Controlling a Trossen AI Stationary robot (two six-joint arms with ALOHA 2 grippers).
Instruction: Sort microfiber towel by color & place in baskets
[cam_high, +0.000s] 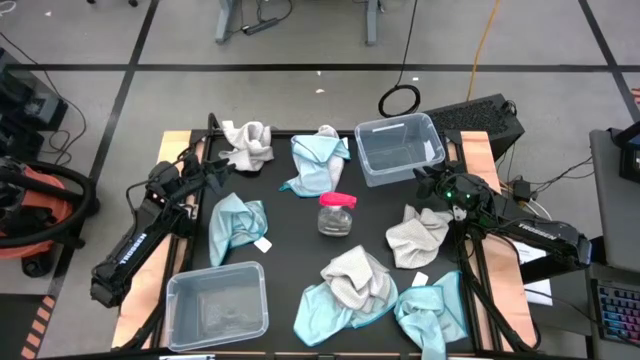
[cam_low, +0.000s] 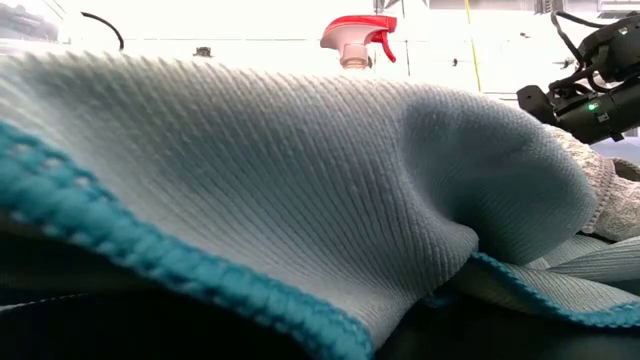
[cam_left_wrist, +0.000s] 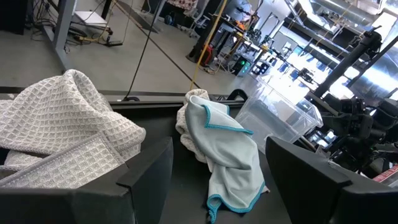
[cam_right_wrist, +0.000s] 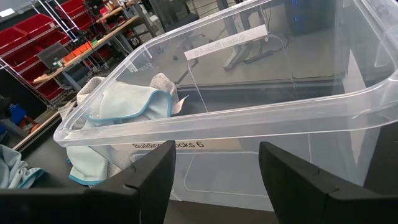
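Two clear baskets stand on the black table: one at the far right (cam_high: 400, 148), one at the near left (cam_high: 218, 303). Blue towels lie far-centre (cam_high: 318, 160), at the left (cam_high: 237, 225) and near right (cam_high: 430, 315). Grey-white towels lie at the far left (cam_high: 247, 143) and at the right (cam_high: 415, 235); another rests on a blue towel near-centre (cam_high: 350, 285). My left gripper (cam_high: 222, 172) is open between the far-left grey towel (cam_left_wrist: 62, 124) and the left blue towel. My right gripper (cam_high: 425, 178) is open just near of the far-right basket (cam_right_wrist: 249, 112).
A small clear spray bottle with a pink head (cam_high: 337, 213) stands mid-table. In the low view a blue towel (cam_low: 250, 180) fills most of the picture, with my right arm (cam_low: 590, 100) behind it. A bare strip of table shows between the bottle and the left blue towel.
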